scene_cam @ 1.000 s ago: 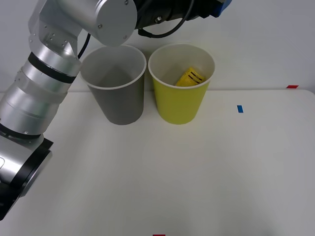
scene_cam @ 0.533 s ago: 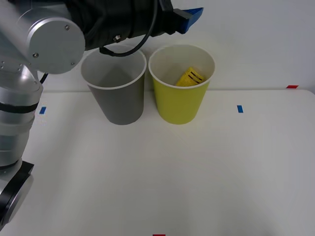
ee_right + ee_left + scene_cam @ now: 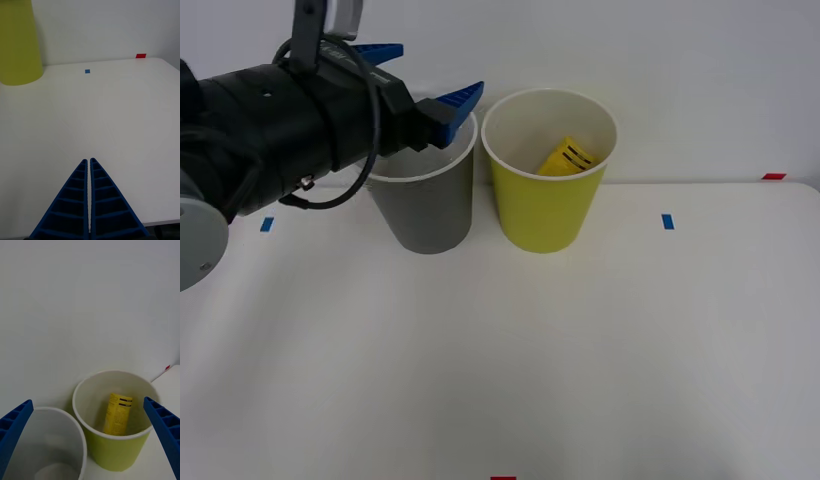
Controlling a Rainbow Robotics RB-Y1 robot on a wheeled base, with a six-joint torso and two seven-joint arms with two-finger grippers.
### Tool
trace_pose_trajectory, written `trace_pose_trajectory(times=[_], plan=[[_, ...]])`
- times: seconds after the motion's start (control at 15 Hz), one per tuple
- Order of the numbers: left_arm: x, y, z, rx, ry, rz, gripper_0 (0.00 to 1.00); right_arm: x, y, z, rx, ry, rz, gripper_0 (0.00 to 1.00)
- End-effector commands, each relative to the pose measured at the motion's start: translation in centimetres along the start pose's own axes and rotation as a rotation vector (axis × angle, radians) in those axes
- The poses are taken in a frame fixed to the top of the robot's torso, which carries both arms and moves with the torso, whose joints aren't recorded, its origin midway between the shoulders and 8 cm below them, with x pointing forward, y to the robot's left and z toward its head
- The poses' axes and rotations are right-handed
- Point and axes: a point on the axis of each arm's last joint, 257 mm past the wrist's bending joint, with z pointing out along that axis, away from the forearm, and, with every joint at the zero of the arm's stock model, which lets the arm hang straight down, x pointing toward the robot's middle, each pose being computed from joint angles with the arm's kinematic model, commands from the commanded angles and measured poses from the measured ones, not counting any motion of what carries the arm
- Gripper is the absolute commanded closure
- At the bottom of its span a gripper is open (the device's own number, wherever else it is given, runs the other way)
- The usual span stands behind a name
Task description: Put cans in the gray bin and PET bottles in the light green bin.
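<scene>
Desk surface [image 3: 580, 350] is plain white and smooth, running back to a bare white wall [image 3: 680, 80]. Small tape marks dot it: a blue square [image 3: 667, 221] to the right of the bins, another blue one [image 3: 266, 224] on the left, a red piece [image 3: 774, 176] at the far right edge, and a red mark [image 3: 502, 478] at the near edge.

Two bins stand side by side at the far side of the desk, close together. The gray bin [image 3: 425, 210] is on the left; the light green bin [image 3: 545, 210] is on the right. The PET bottle [image 3: 566, 158] lies inside the light green bin, leaning against its white inner wall with the striped base up.

The left gripper [image 3: 420, 85] hangs above the gray bin's left rim, its blue fingers [image 3: 452, 102] spread wide and holding nothing. The right gripper [image 3: 89, 165] sits low over the bare desk to the right of the light green bin, its fingers pressed together with nothing between them.
</scene>
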Motion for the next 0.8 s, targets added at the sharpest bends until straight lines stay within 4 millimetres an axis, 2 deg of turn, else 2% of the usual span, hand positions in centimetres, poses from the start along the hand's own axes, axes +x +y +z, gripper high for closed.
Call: trace_pose_trajectory(times=[0.07, 0.4, 0.8], plan=[[1.4, 2.0, -3.0, -0.066, 0.02, -0.013, 0.0, 0.0, 0.0, 0.0, 0.0, 0.0, 0.0, 1.0], [4.9, 3.9, -7.8, -0.163, 0.105, -0.052, 0.0, 0.0, 0.0, 0.0, 0.0, 0.0, 0.0, 1.0], [8.9, 5.6, -12.0, -0.252, 0.073, -0.147, 0.0, 0.0, 0.0, 0.0, 0.0, 0.0, 0.0, 1.0]])
